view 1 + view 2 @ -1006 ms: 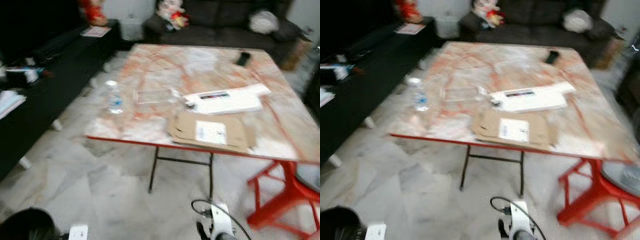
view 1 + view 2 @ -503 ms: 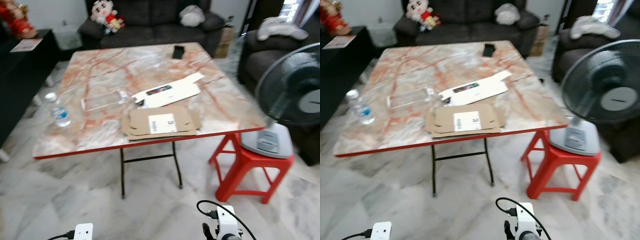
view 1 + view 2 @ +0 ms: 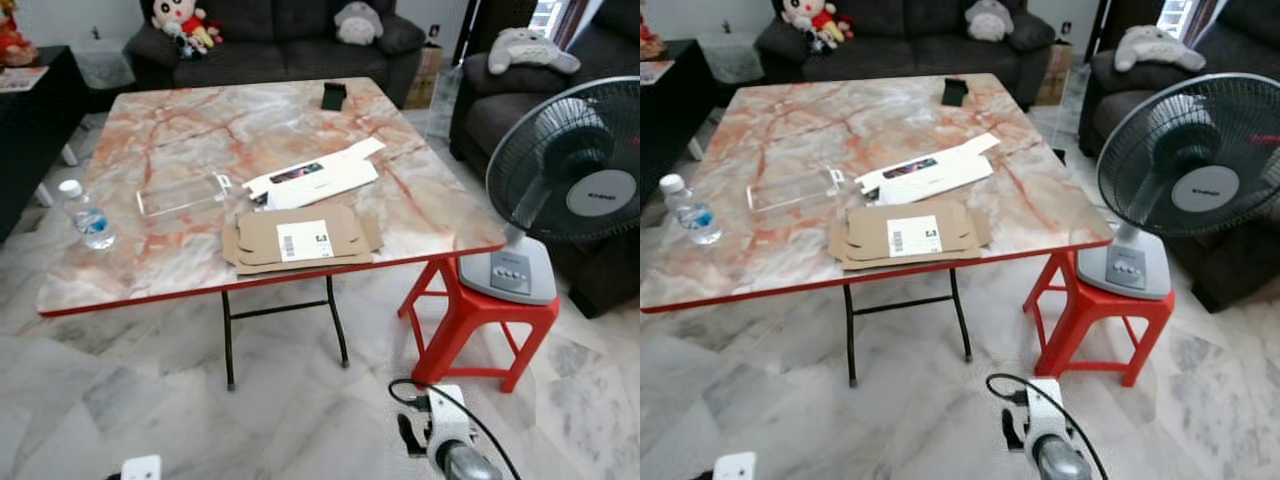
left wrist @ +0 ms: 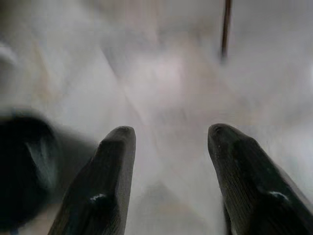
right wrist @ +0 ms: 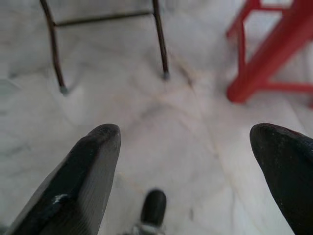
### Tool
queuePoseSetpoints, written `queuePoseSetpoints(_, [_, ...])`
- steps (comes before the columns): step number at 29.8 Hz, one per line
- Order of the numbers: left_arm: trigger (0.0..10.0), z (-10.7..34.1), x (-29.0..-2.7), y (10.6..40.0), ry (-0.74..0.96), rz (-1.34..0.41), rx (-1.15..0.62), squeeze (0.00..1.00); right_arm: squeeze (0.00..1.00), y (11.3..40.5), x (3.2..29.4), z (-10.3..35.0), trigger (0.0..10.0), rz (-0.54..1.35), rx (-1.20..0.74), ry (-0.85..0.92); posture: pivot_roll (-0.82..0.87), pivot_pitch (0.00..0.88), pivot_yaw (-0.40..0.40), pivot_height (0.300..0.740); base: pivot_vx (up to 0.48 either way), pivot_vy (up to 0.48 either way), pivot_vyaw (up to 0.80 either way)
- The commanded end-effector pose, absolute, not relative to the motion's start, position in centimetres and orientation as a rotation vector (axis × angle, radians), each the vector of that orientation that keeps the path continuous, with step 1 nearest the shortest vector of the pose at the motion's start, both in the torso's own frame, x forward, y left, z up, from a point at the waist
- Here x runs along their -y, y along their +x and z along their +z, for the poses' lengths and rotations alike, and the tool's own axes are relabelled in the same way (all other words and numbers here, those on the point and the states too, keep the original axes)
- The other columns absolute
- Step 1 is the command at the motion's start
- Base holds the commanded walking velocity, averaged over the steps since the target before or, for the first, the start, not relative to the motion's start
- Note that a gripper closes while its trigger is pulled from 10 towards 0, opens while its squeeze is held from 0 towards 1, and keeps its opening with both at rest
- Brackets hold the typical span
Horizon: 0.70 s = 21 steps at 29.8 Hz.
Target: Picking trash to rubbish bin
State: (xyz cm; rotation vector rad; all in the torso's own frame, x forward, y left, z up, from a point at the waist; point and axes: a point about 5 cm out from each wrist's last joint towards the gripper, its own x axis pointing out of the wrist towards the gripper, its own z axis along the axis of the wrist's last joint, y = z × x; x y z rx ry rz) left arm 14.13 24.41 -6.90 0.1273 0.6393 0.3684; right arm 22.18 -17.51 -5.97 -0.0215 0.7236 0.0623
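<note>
The view has swung to the right over the last second: the black bin that sat at the near left a second ago has dropped out of the head views, and a standing fan (image 3: 570, 190) on a red plastic stool (image 3: 480, 325) has come in on the right, so the robot has turned rather than anything on the table moving. It now faces the marble-patterned folding table (image 3: 180, 130) squarely, with the trash laid out on it: a flattened cardboard box (image 3: 298, 238) with a white label near the front edge, a white printed carton (image 3: 315, 180) just behind and touching it, a clear plastic tray (image 3: 182, 195) to their left, and a plastic water bottle (image 3: 88, 215) standing upright near the left edge. A small black object (image 3: 333, 96), perhaps a phone, lies at the far side, well apart from the rest. Both arms hang low over the tiled floor (image 3: 300, 410). The left gripper (image 4: 168, 161) is spread and grasps nothing; a dark rounded shape beside it may be the bin, too blurred to tell. The right gripper (image 5: 190, 161) is spread wider and is empty too, above the bare floor short of the table legs and the stool. Nothing is picked yet; the turn looks like lining up an approach to the table.
</note>
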Motion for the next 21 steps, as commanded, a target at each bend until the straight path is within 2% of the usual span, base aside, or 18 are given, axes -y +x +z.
queuePoseSetpoints(1, [10.0,-4.6,-24.6,16.0,0.162,0.37,-0.452,0.0,0.0,23.8,18.6,-4.5,10.0,0.06,-0.617,-0.05,0.06,0.066,-0.02,0.74,0.0,0.0,0.0])
queuePoseSetpoints(2, [10.0,-4.6,-24.6,16.0,0.162,0.37,-0.452,0.0,0.0,23.8,18.6,-4.5,10.0,0.06,-0.617,-0.05,0.06,0.066,-0.02,0.74,0.0,0.0,0.0])
queuePoseSetpoints(3, [10.0,-3.2,-24.7,16.5,0.183,0.369,-0.358,0.0,0.0,24.4,18.8,-3.8,10.0,0.068,-0.569,-0.054,0.05,0.066,-0.022,0.74,0.0,0.0,0.0])
queuePoseSetpoints(8, [10.0,1.8,-24.6,18.2,0.231,0.371,-0.114,0.0,0.0,26.3,19.0,-1.6,10.0,0.099,-0.416,-0.078,0.06,0.061,-0.027,0.74,0.0,0.0,0.0])
queuePoseSetpoints(9, [10.0,4.3,-24.0,19.3,0.253,0.339,-0.008,0.0,0.0,27.4,18.8,-0.4,10.0,0.093,-0.34,-0.067,0.06,0.061,-0.027,0.74,0.0,0.0,0.0])
queuePoseSetpoints(11, [10.0,6.5,-23.3,20.6,0.27,0.304,0.076,0.0,0.0,28.4,18.5,0.9,10.0,0.085,-0.269,-0.058,0.04,0.052,-0.022,0.74,0.0,0.0,0.0])
queuePoseSetpoints(13, [10.0,9.6,-22.5,22.1,0.363,0.265,0.188,0.0,0.0,29.8,18.1,2.8,10.0,0.066,-0.178,-0.065,0.04,0.042,-0.019,0.74,0.0,0.0,0.0])
queuePoseSetpoints(14, [10.0,12.1,-21.8,23.4,0.368,0.253,0.278,0.0,0.0,31.0,17.7,4.4,10.0,0.043,-0.107,-0.04,0.04,0.042,-0.019,0.74,0.0,0.0,0.0])
queuePoseSetpoints(18, [10.0,15.5,-20.4,25.8,0.338,0.213,0.376,0.0,0.0,32.7,16.4,7.1,10.0,0.057,0.001,-0.02,0.04,0.015,-0.012,0.74,0.0,0.0,0.0])
queuePoseSetpoints(21, [10.0,17.6,-18.8,27.8,0.296,0.121,0.404,0.0,0.0,34.1,14.3,9.8,10.0,0.116,0.097,0.004,0.03,0.0,0.001,0.74,0.0,0.0,0.0])
